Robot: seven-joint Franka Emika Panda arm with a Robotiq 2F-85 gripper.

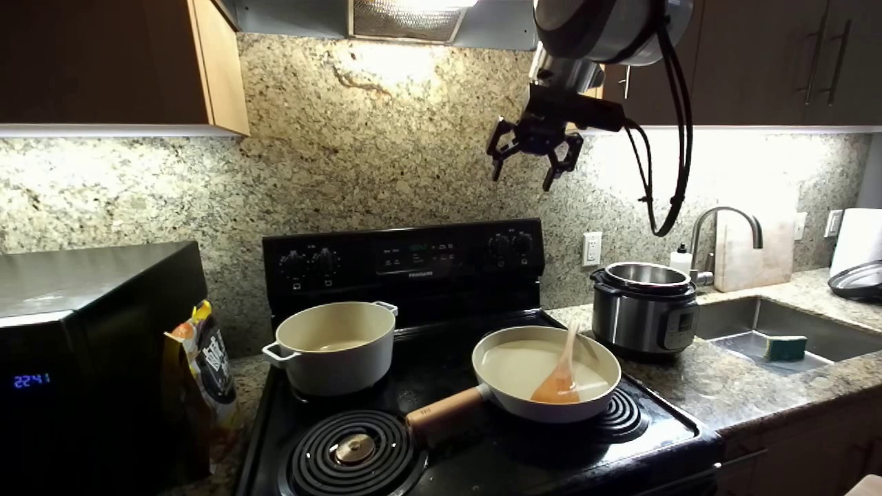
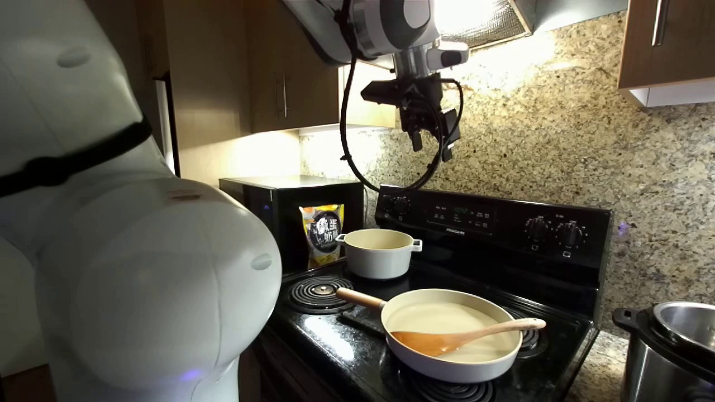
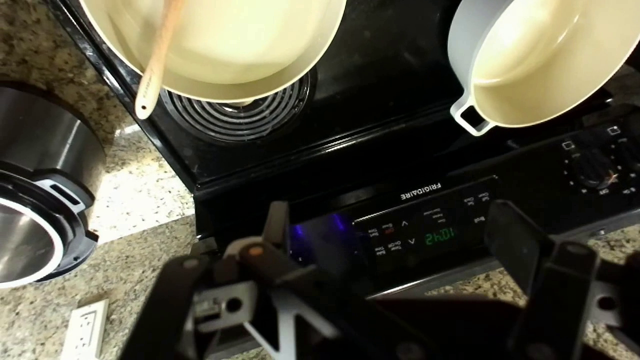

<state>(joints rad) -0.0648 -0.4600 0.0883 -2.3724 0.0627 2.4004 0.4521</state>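
My gripper [image 1: 521,179] hangs high above the back of the stove, in front of the granite backsplash. Its fingers [image 3: 512,240] stand wide apart in the wrist view, with nothing between them and the stove's control panel [image 3: 420,220] behind. Below and well apart from it is a light skillet [image 1: 551,411] with a wooden handle. A wooden spatula [image 2: 463,338] lies in the skillet, its blade on the bottom and its handle leaning out over the rim. Left of the skillet in an exterior view, a white two-handled pot [image 1: 337,375] sits on a back burner.
A pressure cooker [image 1: 644,320] stands on the counter beside the stove, near a sink [image 1: 751,313] with a green sponge [image 1: 785,348]. On the opposite side are a black microwave [image 2: 290,195] and a snack bag [image 2: 324,234]. A range hood [image 1: 406,19] and cabinets hang overhead.
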